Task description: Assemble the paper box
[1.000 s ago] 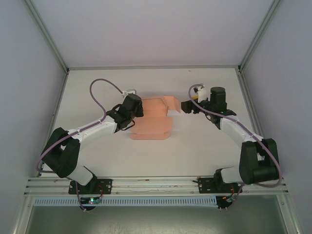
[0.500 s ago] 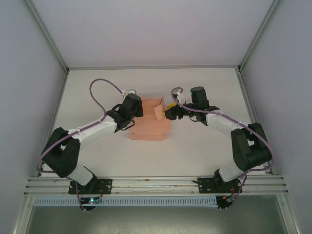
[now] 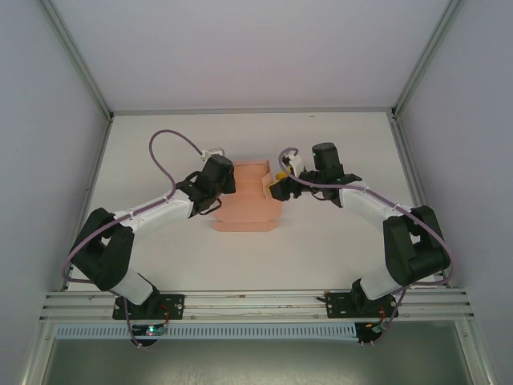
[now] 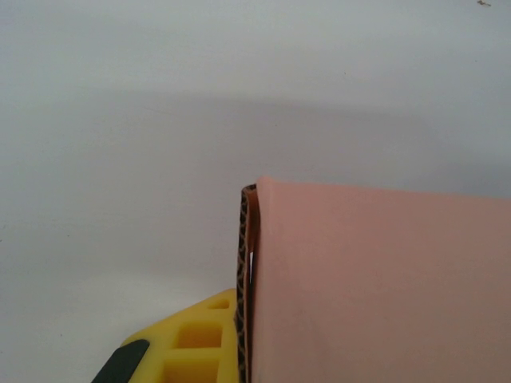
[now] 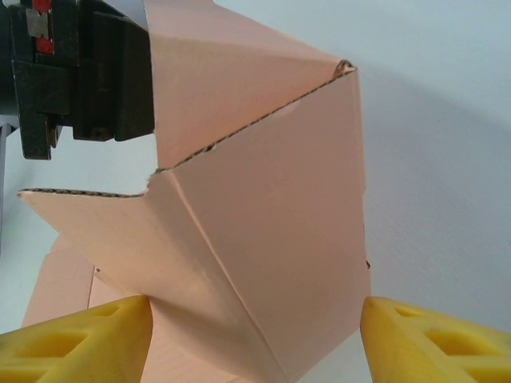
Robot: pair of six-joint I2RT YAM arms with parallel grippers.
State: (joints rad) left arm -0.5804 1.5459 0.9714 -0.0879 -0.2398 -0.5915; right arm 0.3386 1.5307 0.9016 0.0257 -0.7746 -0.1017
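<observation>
Two tools are working the paper box point(image 3: 247, 210) at once. It's sitting mid-tabletop point(image 3: 321, 257), between your two arms, partly folded: the near panel is lying flat and the far part is standing up as walls.

Your left tool point(image 3: 230, 178) is clenching the box's left wall. From the left wrist camera you're seeing the wall's corrugated edge pressing right against one yellow finger point(image 4: 196, 347), with the pink face running off to the right. The other finger is hidden behind the card.

Your right tool point(image 3: 277, 187) is standing released, jaws spread wide, at the box's right side. From the right wrist camera its two yellow fingers point(image 5: 76, 339) are straddling a raised, creased flap leaning between them. The flap's lower edges are coming right up to both pads; I can't tell whether they're actually touching. Beyond that flap another pink wall is standing, and the left tool's black body is showing just behind it, upper left.

Your left arm's purple cable point(image 3: 151, 152) is looping over bare tabletop, apart from the card.
</observation>
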